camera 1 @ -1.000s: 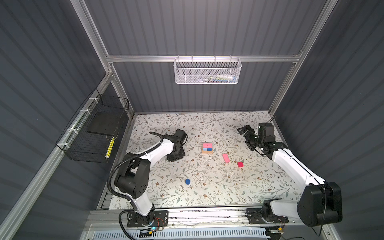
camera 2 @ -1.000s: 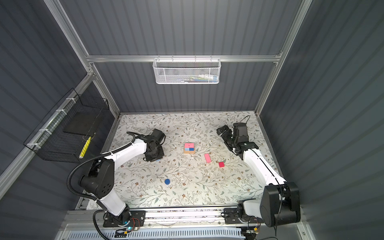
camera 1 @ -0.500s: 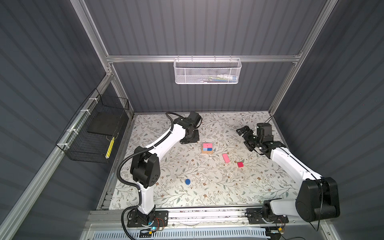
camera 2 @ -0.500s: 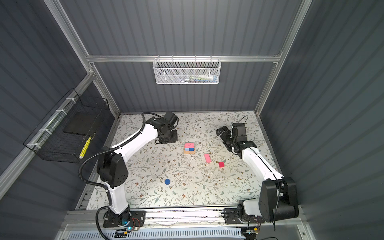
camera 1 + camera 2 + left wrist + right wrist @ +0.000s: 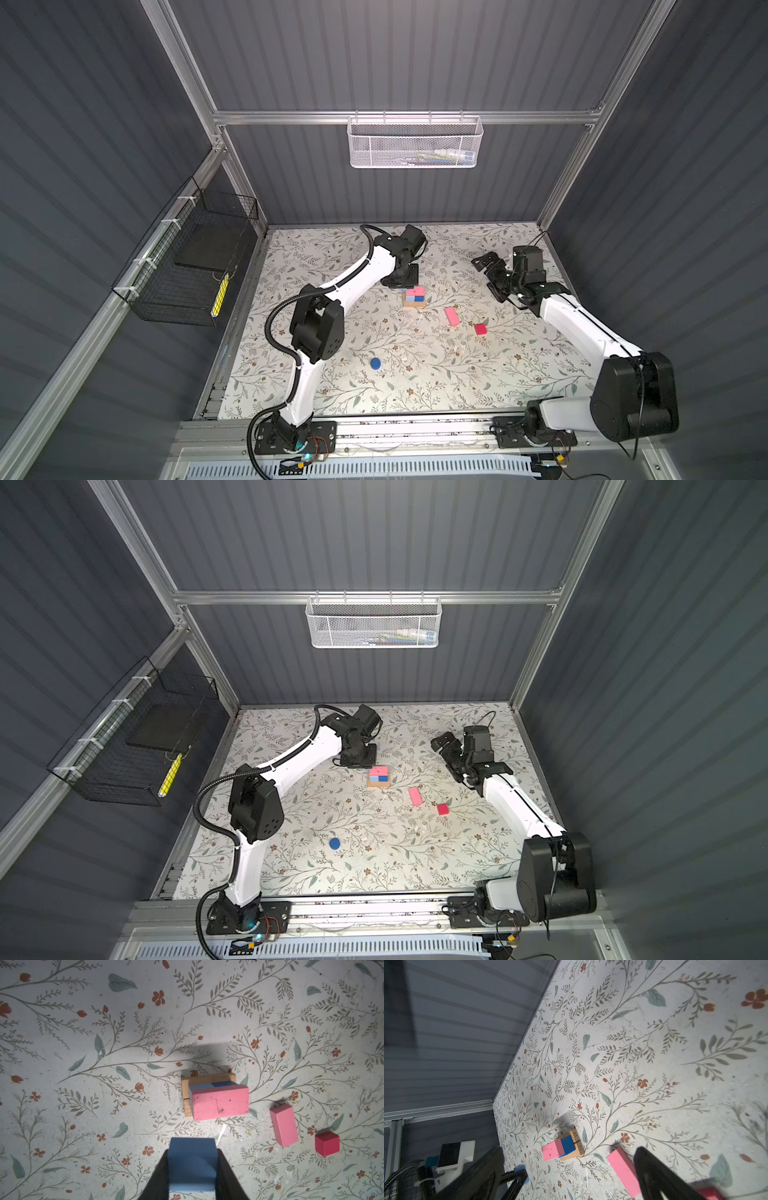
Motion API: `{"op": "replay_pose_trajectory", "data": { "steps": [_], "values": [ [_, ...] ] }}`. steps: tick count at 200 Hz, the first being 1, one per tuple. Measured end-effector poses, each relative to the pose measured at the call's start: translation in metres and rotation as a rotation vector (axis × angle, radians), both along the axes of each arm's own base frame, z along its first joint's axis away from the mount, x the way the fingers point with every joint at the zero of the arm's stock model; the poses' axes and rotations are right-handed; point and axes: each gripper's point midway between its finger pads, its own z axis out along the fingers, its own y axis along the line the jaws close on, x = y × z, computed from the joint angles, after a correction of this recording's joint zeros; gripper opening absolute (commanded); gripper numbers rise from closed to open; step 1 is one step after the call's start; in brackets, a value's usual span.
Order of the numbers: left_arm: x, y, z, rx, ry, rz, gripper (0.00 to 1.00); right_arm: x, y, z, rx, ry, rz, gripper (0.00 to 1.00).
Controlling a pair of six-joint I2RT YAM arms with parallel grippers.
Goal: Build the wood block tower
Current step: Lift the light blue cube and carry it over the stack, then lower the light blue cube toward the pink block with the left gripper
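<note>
The tower (image 5: 414,296) stands mid-table: a tan base (image 5: 186,1084), blue cubes and one pink oblong (image 5: 220,1102) on top. My left gripper (image 5: 192,1153) hovers just behind it, shut on a blue cube (image 5: 192,1164); that cube (image 5: 520,1167) also shows in the right wrist view. On the mat to the tower's right lie a loose pink oblong (image 5: 451,316) and a red cube (image 5: 480,329). A dark blue disc (image 5: 375,363) lies nearer the front. My right gripper (image 5: 489,276) hangs open and empty at the right, facing the tower (image 5: 566,1148).
A white mesh basket (image 5: 414,141) hangs on the back wall. A black wire basket (image 5: 187,270) is fixed to the left wall. Grey walls close the floral mat (image 5: 415,386) on three sides, with a rail along the front.
My left arm has swung from the mat's left side up and across to just behind the tower. The right gripper has shifted slightly and stays open.
</note>
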Motion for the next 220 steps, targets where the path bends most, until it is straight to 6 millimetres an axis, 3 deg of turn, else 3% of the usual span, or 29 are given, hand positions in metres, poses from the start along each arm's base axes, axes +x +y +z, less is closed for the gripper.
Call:
{"op": "replay_pose_trajectory", "data": {
  "steps": [28, 70, 148, 220],
  "values": [
    [0.007, -0.011, -0.002, -0.011, -0.003, -0.008, 0.03, 0.000, 0.001, -0.002, 0.001, 0.005, 0.003, 0.99],
    [0.005, -0.023, -0.021, 0.009, 0.030, -0.020, 0.03, 0.001, 0.001, -0.002, 0.001, 0.005, 0.004, 0.99],
    [-0.001, -0.030, -0.020, 0.007, 0.039, 0.006, 0.03, 0.002, 0.000, -0.004, 0.008, 0.006, 0.006, 0.99],
    [0.005, -0.027, -0.028, 0.038, 0.026, 0.040, 0.04, 0.004, -0.001, -0.002, 0.013, -0.003, 0.010, 0.99]
  ]
}}
